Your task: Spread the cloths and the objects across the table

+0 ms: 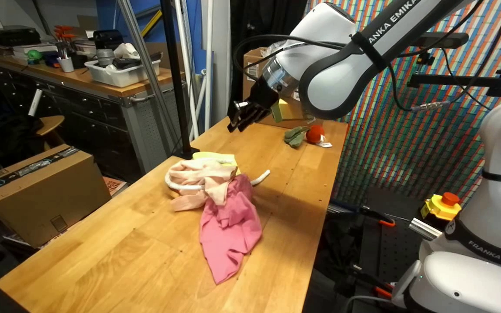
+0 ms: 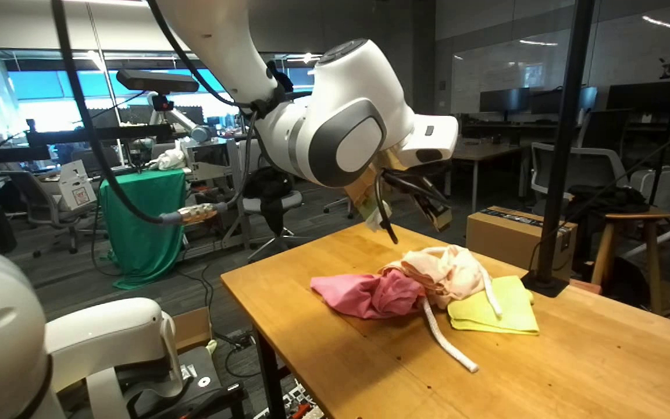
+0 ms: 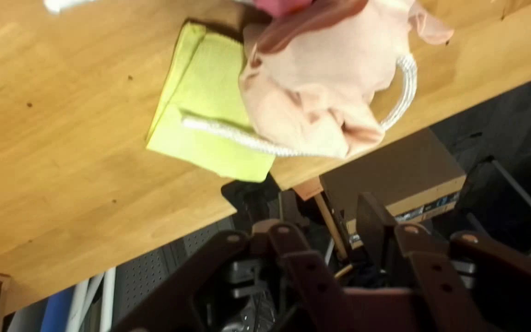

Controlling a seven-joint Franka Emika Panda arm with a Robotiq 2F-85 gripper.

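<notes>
Wrist view: black two-fingered gripper [image 3: 330, 210], spread, holding nothing. On the rectangular light-wood table [image 3: 62, 147], the crumpled peach-beige cloth [image 3: 321, 74] touches the bright pink cloth [image 1: 232, 228], folded yellow-green cloth [image 3: 208, 85] and braided white cord [image 3: 233, 133], seemingly yet to be separated; the leafy red-and-green item [image 1: 315, 134], well apart from that cloth, appears done.
</notes>
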